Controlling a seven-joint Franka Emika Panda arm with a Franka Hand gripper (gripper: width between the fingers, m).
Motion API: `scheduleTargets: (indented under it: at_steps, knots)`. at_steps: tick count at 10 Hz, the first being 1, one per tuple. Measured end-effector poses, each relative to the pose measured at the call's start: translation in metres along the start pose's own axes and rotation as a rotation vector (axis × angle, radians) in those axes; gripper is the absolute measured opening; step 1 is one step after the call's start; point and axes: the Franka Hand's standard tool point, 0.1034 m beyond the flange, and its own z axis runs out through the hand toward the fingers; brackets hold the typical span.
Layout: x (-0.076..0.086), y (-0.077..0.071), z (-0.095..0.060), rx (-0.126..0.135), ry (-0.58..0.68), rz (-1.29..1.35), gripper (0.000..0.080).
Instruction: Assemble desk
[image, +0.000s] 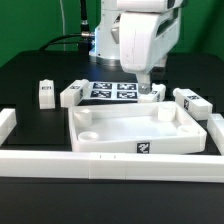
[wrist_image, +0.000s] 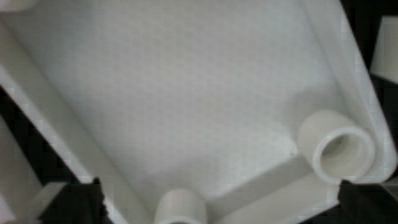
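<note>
one desk top (image: 120, 125) lies sockets-up at the centre of the table (image: 30, 70), loose legs (image: 45, 92) on either side. gripper (image: 146, 90) hangs over its far edge, jaws fully spread, gripping nothing visible. wrist view shows a corner socket (wrist_image: 338, 155).

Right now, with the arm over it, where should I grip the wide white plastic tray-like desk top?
Probably the back wall, as the exterior view shows it, of the white tray-like desk top, coming straight down. It lies flat, open side up, so its walls stand as thin ridges the open gripper could straddle. Avoid the thick round corner sockets.
</note>
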Motion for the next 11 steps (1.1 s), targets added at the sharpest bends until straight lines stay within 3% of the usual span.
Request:
scheduleTargets:
  at_steps: [3,6,7,8,11]
  knots:
    - [-0.031,-0.012,0.015,0.049,-0.001,-0.097,0.0649]
    - [-0.03,-0.012,0.016,0.049,-0.003,-0.102,0.0649]
    - [-0.032,-0.01,0.017,0.032,0.0,-0.145,0.0649]
    - [-0.04,-0.011,0.021,-0.009,0.01,-0.254,0.0649]
    - [-0.054,-0.02,0.039,0.018,0.011,-0.37,0.0649]
